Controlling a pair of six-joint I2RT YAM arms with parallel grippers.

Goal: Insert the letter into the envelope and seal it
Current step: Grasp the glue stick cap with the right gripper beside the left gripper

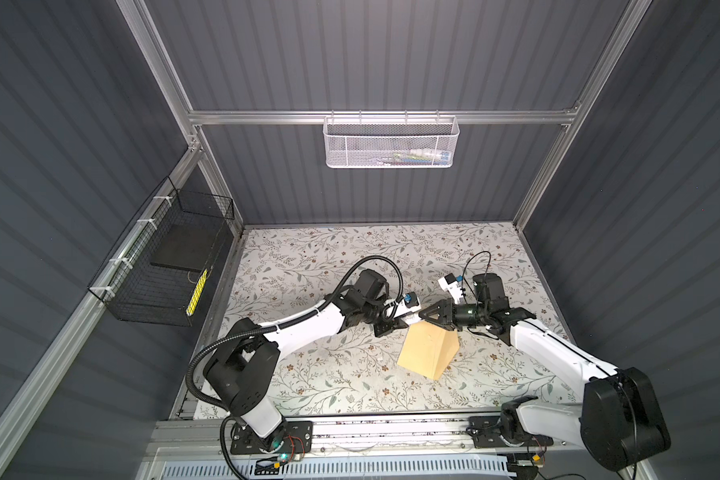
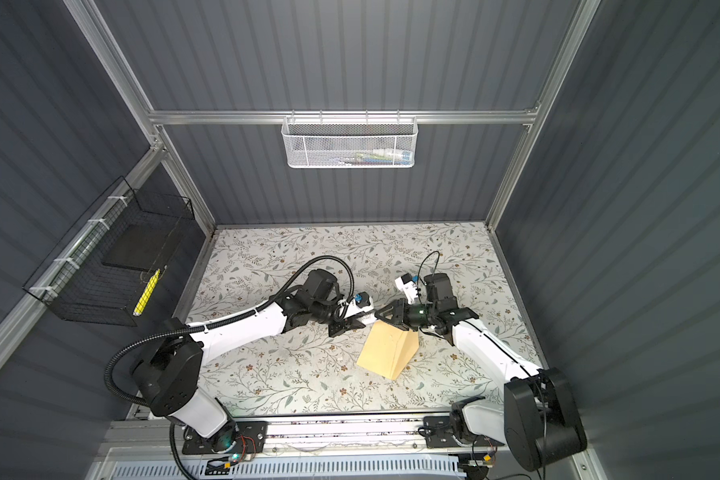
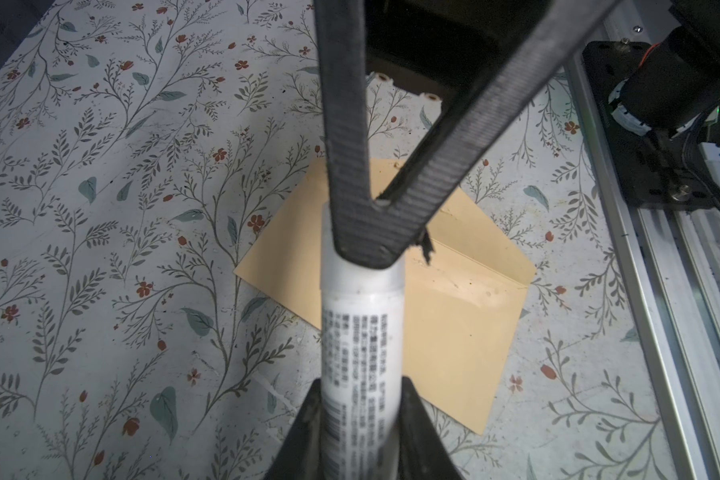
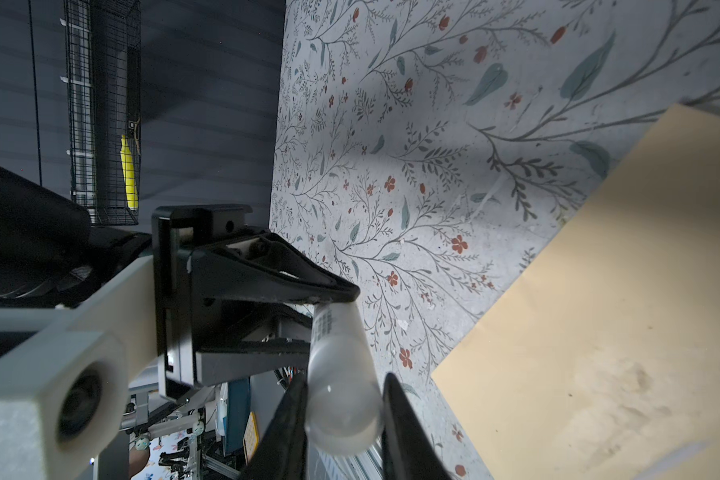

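Observation:
The tan envelope (image 1: 427, 349) (image 2: 385, 349) (image 3: 454, 316) (image 4: 599, 332) lies on the floral table, right of centre, with its triangular flap partly raised on the right side. The letter is hidden or out of view. Just above the envelope's far edge, both grippers meet on a small white tube (image 1: 412, 319) (image 2: 370, 319) (image 3: 362, 324) (image 4: 341, 374) with printed text. My left gripper (image 1: 406, 322) (image 2: 362, 322) (image 3: 360, 415) is shut on the tube's body. My right gripper (image 1: 422, 314) (image 2: 380, 314) (image 4: 344, 411) faces it and is shut on the tube's plain rounded end.
A white mesh basket (image 1: 391, 143) hangs on the back rail. A black wire basket (image 1: 163, 266) with a dark slab and a yellow object hangs on the left wall. An aluminium rail (image 1: 391, 428) with both arm bases runs along the table's front edge.

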